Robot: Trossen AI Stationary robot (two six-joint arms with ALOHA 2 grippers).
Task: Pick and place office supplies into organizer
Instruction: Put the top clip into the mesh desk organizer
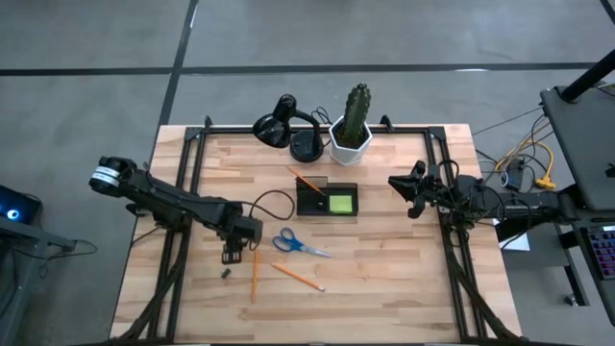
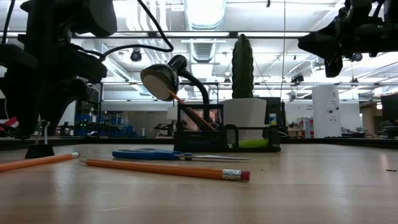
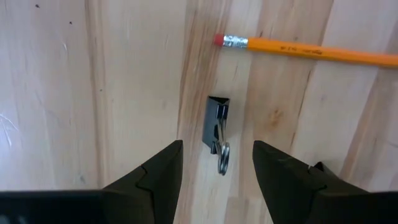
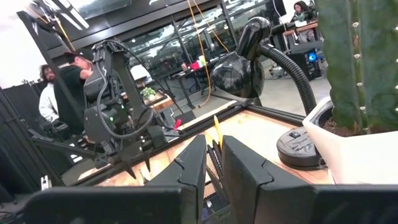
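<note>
A small black binder clip (image 3: 217,124) lies on the wood table, with its wire handles toward my left gripper (image 3: 217,144). That gripper points down, open, a little above the clip with a finger on either side, touching nothing. An orange pencil (image 3: 311,51) lies just beyond the clip. A second pencil (image 1: 298,277) and the blue-handled scissors (image 1: 298,244) lie flat nearby. The black organizer (image 1: 327,200) holds a lime-green sticky pad (image 1: 340,203) and a leaning pencil (image 1: 307,181). My right gripper (image 1: 396,185) waits level at the table's right, shut and empty.
A black desk lamp (image 1: 288,127) and a cactus in a white pot (image 1: 353,130) stand at the far edge behind the organizer. A black cable (image 1: 272,200) loops in the air beside my left arm. People show in the room beyond, in the right wrist view.
</note>
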